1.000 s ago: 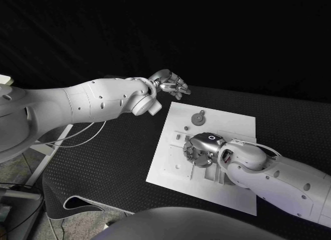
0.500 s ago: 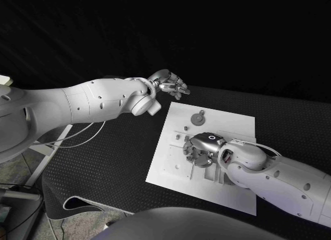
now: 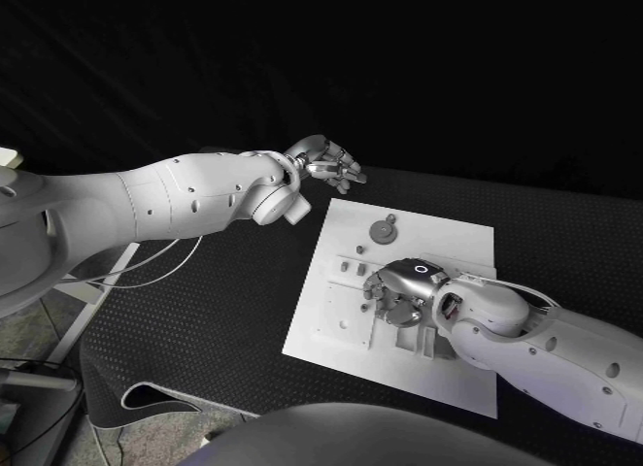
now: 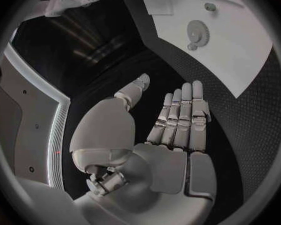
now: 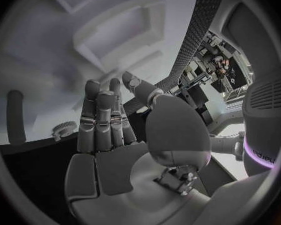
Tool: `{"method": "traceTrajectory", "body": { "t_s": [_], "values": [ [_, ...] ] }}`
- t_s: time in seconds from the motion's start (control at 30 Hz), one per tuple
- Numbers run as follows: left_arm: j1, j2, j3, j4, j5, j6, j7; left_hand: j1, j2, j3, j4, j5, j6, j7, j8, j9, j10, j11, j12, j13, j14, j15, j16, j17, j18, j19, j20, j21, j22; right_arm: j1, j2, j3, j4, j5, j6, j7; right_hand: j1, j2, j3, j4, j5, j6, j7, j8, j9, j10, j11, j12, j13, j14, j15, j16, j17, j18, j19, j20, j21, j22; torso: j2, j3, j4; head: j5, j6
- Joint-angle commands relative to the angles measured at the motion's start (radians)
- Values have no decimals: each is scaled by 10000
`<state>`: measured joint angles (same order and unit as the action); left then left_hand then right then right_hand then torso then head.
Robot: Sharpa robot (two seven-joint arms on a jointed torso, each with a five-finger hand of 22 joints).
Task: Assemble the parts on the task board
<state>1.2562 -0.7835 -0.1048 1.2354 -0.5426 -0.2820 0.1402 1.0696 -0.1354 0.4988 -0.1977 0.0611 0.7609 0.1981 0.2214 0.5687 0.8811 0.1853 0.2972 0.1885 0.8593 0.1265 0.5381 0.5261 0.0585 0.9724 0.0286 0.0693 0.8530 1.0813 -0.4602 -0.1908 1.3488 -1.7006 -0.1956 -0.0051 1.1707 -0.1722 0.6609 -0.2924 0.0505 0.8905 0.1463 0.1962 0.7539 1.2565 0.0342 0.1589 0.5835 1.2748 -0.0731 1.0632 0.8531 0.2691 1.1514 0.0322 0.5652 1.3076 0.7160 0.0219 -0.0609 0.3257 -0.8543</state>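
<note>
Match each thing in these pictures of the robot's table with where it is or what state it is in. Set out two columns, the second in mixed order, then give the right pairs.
Things
1. left hand
2. right hand
3. gear
4. task board

Places or states
A. lies flat near the board's far edge, with no hand on it
B. white plate in the middle of the black table
C. held off the board, beyond its far left corner, fingers straight and holding nothing
D. over the middle of the board, fingers partly curled, nothing in them

Pairs: 1-C, 2-D, 3-A, 4-B
</note>
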Motion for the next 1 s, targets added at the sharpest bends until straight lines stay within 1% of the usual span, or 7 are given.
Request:
{"method": "traceTrajectory", "body": {
  "t_s": [0.03, 0.23, 0.53, 0.7, 0.83, 0.9, 1.0],
  "values": [
    [12, -7, 5, 1, -36, 10, 89, 121, -14, -31, 24, -38, -32, 219, 63, -13, -3, 1, 65, -15, 53, 13, -58, 16, 145, 32, 2, 17, -13, 67, -159, -23, 155, -309, -123, -428, 150, 7, -74, -16, -23, 95, -8, -68, 13, 78, 37, 50, 27, -10, -5, 43, 12, -73, -23, 6, 67, 214, -8, 9, -12, -7, 27],
    [11, -12, 5, -13, -36, 12, 96, 126, -13, -31, 24, -39, -28, 217, 68, -13, 0, 0, 69, -19, 56, 13, -61, 21, 145, 33, 2, 18, -14, 269, -451, 179, 532, 35, -444, -334, 188, 37, -128, -10, -24, 181, -16, -66, -28, 174, 19, 64, 78, 64, -24, 93, 29, -73, 49, -18, 130, 215, -10, 8, -9, -74, 118],
    [8, 63, 4, -200, -36, 61, 148, 137, -2, -31, 24, -39, 21, 200, 104, -5, 30, -11, 94, -29, 63, 13, -77, 41, 143, 35, 2, 19, -20, 541, -1051, 896, 1158, 1007, -402, -206, 57, 104, -235, 4, -25, 373, -52, -14, -54, 213, -5, 14, 113, 145, -49, 157, 52, -73, 134, -44, 211, 213, -52, 25, -32, -274, 386],
    [7, 101, 3, -297, -36, 82, 205, 158, 38, -50, 16, -40, 205, 117, 221, 17, 224, -94, 234, -23, 78, 12, -127, 96, 139, 36, 0, 20, -35, 934, -1729, 1057, 1426, 1607, -514, 66, -231, 70, -445, 15, -24, 325, -23, -69, -100, 148, 25, -68, 111, 197, -22, 205, 71, -73, 191, -66, 263, 210, -94, 28, -71, -355, 467],
    [7, 95, 2, -315, -31, 83, 217, 159, 42, -54, 13, -40, 223, 110, 232, 17, 229, -98, 241, -25, 81, 11, -133, 103, 138, 36, 0, 20, -37, 1215, -2270, 1072, 1602, 1563, -107, -132, -468, 20, -708, 6, -23, 279, 21, -115, -140, -68, 87, -233, 63, 193, 39, 220, 79, -73, 170, -83, 271, 204, -123, 31, -106, -364, 515],
    [7, 89, 2, -324, -27, 91, 217, 159, 41, -55, 12, -40, 225, 108, 233, 17, 230, -99, 242, -26, 81, 11, -134, 104, 138, 36, 0, 20, -38, 1253, -2484, 1072, 1801, 1294, 459, -473, -602, -16, -920, -2, -26, 153, 94, -211, -215, -415, 197, -478, -51, 127, 144, 198, 76, -73, 96, -79, 249, 196, -138, 29, -130, -407, 546],
    [7, 81, 1, -346, -27, 88, 221, 159, 39, -57, 11, -40, 225, 108, 233, 16, 230, -99, 242, -27, 81, 11, -135, 106, 138, 36, 0, 20, -38, 1275, -2686, 1071, 1996, 782, 723, -707, -978, -135, -1256, 17, -23, -144, -85, -387, -332, -1176, 456, -945, -297, -76, 393, 86, 37, -104, -100, -11, 141, 162, -133, 31, -137, -462, 613]
  ]
}}
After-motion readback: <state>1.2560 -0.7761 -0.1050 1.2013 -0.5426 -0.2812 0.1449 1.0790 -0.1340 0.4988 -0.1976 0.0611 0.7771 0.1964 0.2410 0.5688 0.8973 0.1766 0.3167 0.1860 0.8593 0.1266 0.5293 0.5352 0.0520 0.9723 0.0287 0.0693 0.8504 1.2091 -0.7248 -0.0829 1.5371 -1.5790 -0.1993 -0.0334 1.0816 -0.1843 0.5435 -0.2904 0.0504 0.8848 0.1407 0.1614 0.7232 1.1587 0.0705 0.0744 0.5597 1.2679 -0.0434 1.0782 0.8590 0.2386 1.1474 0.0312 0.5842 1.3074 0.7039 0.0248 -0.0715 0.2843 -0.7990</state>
